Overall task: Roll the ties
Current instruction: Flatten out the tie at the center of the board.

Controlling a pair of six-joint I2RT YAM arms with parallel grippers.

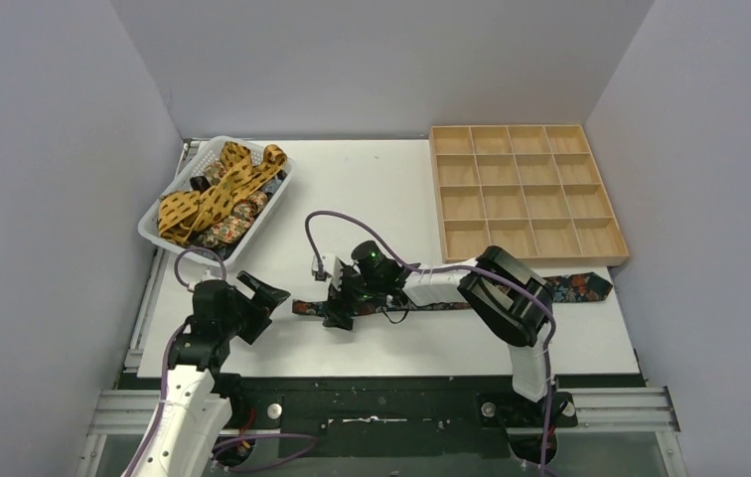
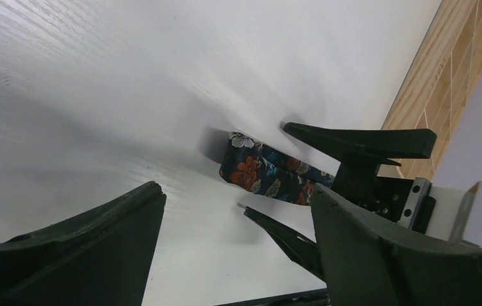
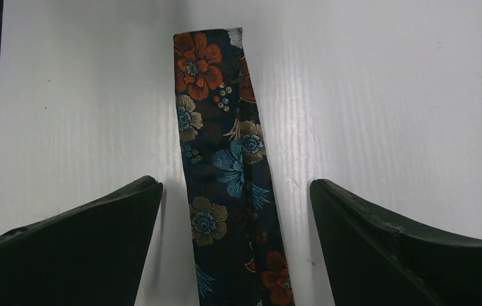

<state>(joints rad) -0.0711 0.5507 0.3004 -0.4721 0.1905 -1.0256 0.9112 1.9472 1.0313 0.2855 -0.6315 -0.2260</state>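
Rolling: not begun; floral tie (image 3: 226, 166) lies flat, lower centre.
Right gripper (image 3: 235, 186): spread astride the tie's end.
Left gripper (image 2: 237, 194): spread, empty.
Basket (image 1: 153, 231): other ties (image 1: 215, 189) unrolled.

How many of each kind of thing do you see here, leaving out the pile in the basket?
Arms, left and right: 2
Basket: 1
Wooden tray: 1
Tie laid flat: 1
Total: 5
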